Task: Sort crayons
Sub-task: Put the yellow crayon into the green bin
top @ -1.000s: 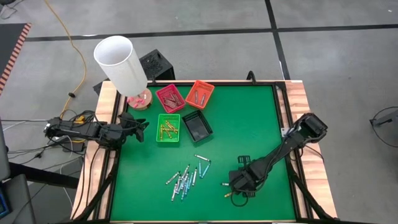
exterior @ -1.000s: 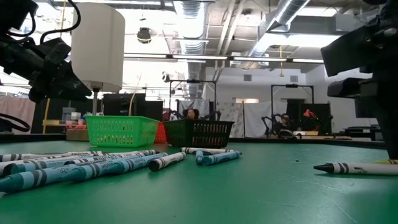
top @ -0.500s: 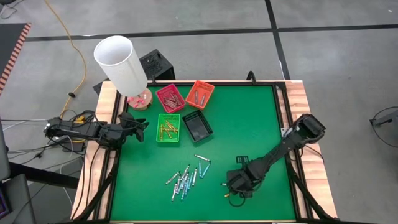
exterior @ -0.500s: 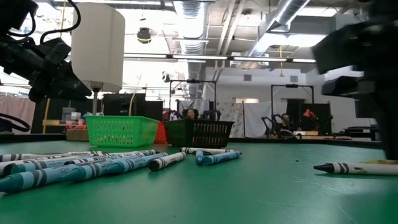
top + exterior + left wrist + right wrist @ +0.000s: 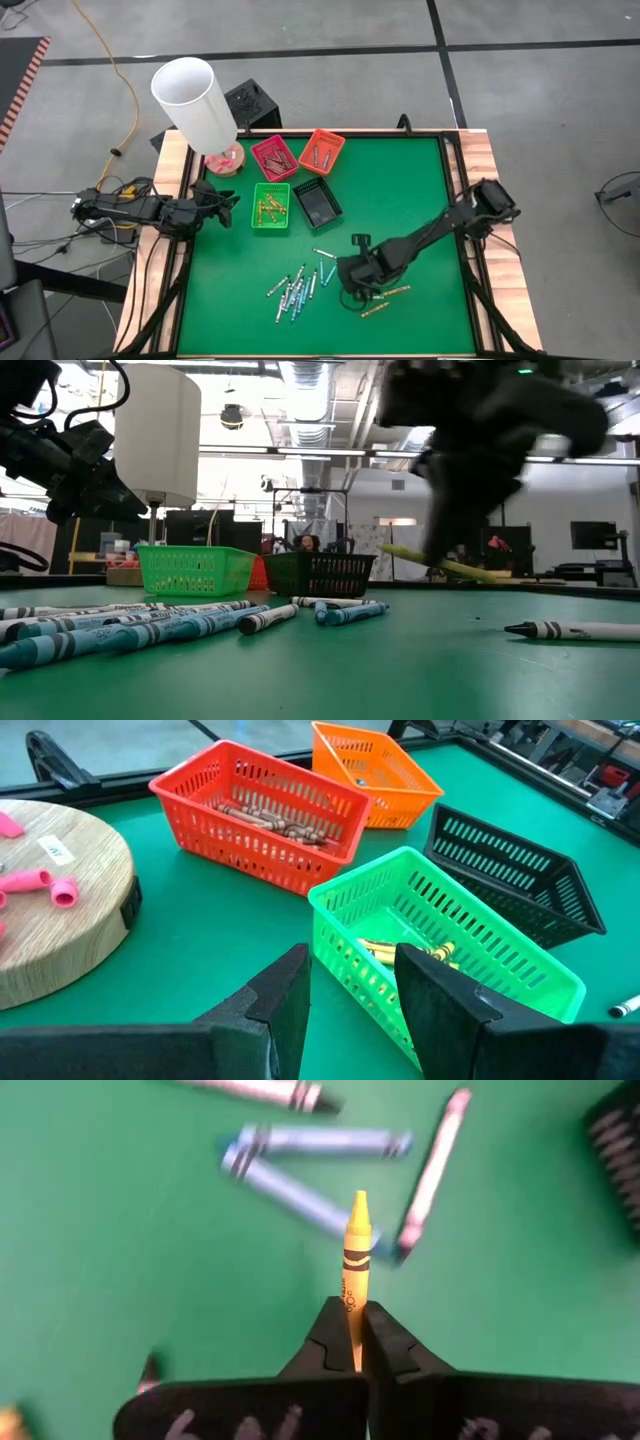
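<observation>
No brand or label text is readable; the crayon wrappers show print in the low view but it is too small to make out.

Right claw is clamped on a yellow crayon, which sticks out forward past the fingertips, lifted off the green tabletop. In the high view this claw sits just right of the loose crayon pile, near the tabletop's front middle. In the low view the yellow crayon hangs tilted above the surface.

Left claw has its fingers apart with nothing between them, waiting at the left edge, facing the trays.

Four trays near the back left: red tray with brownish crayons, orange tray with a few grey ones, green tray with yellow-orange crayons, black tray, contents not clear.

Loose pile is mostly light blue plus some grey-white, roughly a dozen; exact count cannot be told. Two orange-yellow crayons lie just beside the right claw. One grey-white crayon lies alone in the low view.

One white cylinder stands on a round wooden base, which carries pink pieces.
</observation>
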You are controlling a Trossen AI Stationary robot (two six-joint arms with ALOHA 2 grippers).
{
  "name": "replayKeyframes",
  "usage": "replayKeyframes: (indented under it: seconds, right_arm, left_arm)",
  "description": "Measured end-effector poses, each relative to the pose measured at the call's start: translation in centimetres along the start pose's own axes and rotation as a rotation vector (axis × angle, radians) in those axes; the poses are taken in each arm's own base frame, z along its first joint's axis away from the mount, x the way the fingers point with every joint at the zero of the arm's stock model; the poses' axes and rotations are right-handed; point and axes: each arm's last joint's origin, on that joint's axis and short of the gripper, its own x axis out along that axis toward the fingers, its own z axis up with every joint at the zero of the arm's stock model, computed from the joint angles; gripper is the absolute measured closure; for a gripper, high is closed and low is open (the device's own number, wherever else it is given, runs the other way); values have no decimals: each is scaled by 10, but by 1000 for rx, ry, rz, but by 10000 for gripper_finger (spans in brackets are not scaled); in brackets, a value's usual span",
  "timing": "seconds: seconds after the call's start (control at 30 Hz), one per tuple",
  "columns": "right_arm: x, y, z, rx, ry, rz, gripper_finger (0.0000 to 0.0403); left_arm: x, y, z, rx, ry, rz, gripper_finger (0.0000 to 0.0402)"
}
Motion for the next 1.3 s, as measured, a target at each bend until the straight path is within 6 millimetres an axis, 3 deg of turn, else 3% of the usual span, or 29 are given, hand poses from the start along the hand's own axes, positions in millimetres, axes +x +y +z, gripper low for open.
replayKeyframes:
  seconds: [0.43, 0.6, 0.87, 1.0, 1.3]
  right_arm:
    - [0, -18, 30, -31, -169, 13, 403]
    - [-3, -36, 61, -59, -434, -24, 403]
    - [-14, -89, 111, 8, -953, -176, 403]
    - [5, -114, 123, 62, -1083, -209, 403]
    - [65, -134, 153, 48, -1041, -203, 403]
  left_arm:
    - [0, -2, -2, -3, 55, -71, 265]
    - [0, -3, -2, -3, 71, -91, 265]
    - [0, -3, -2, -3, 70, -92, 265]
    - [0, -3, -2, -3, 70, -91, 265]
    - [0, -3, -2, -3, 71, -91, 265]
